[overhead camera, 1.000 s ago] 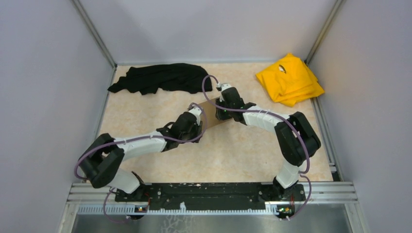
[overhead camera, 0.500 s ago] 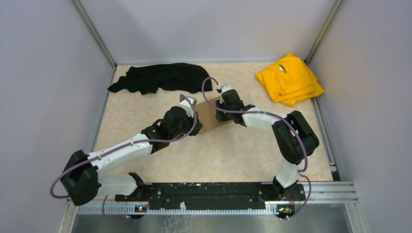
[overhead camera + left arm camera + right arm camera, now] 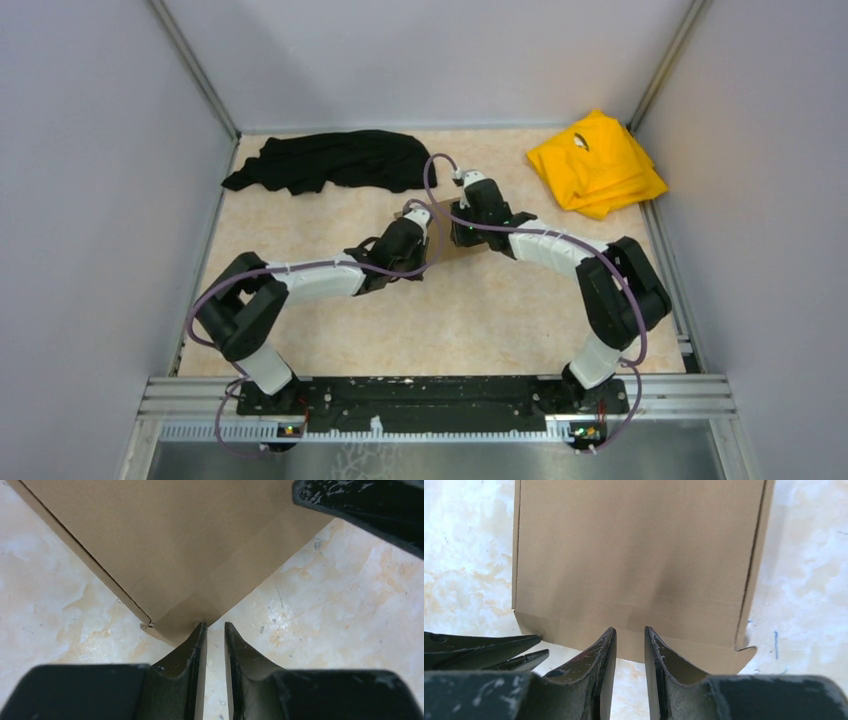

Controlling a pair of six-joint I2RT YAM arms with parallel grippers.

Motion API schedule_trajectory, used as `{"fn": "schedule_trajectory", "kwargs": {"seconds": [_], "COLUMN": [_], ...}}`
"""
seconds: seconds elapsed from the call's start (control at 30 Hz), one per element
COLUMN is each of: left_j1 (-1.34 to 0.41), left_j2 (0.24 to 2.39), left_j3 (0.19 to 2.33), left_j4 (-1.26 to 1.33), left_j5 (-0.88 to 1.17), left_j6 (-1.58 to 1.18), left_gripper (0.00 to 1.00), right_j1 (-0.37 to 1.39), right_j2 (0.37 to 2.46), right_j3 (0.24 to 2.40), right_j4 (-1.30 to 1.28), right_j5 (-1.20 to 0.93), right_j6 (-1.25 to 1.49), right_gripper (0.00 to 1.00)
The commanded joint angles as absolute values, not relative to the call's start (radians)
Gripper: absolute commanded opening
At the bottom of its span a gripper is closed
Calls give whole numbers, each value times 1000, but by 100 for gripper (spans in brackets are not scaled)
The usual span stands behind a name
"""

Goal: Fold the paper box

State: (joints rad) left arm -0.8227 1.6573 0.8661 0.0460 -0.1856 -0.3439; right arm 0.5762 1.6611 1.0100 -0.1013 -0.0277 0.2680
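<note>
The paper box [image 3: 447, 243] is a closed flat brown cardboard mailer lying mid-table, mostly covered by both wrists in the top view. My left gripper [image 3: 424, 226] sits at its left side; in the left wrist view its tips [image 3: 215, 626] meet one corner of the box [image 3: 175, 545], a narrow gap between the fingers with only table showing through. My right gripper [image 3: 463, 231] [image 3: 630, 630] is at the box's side wall [image 3: 634, 555], its jaws a little apart with nothing between them. The left fingers [image 3: 484, 647] show beside it.
A black cloth [image 3: 325, 160] lies at the back left and a folded yellow cloth [image 3: 597, 162] at the back right. Grey walls close in the table on three sides. A metal rail [image 3: 430, 395] with the arm bases runs along the near edge.
The left arm swung out to the left, then came back in, bringing its gripper up to the box's corner. The right gripper and the box shifted slightly to the right.
</note>
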Motion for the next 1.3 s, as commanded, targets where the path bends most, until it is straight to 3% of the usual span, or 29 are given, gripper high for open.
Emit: {"fn": "schedule_trajectory", "kwargs": {"seconds": [0.0,0.3,0.53,0.67,1.07,1.27], "left_j1": [-811,-804,-777,-743,-700,-687], "left_j2": [1672,1608,1530,1560,1773,1657], "left_j3": [903,924,946,946,957,936], "left_j4": [57,25,25,51,87,60], "left_j5": [-213,-179,-125,-120,-66,-83], "left_j6": [-341,-328,-311,-300,-312,-300], "left_gripper": [25,26,32,34,27,30], "right_j1": [546,514,510,505,486,460], "right_j2": [1615,1703,1726,1708,1702,1602], "right_j3": [1055,1037,1011,1020,1036,993], "right_j4": [-93,-59,-44,-47,-66,-43], "right_j5": [-32,-13,-5,-5,-4,-34], "right_j6": [237,215,206,201,186,216], "right_gripper": [27,27,27,27,27,29]}}
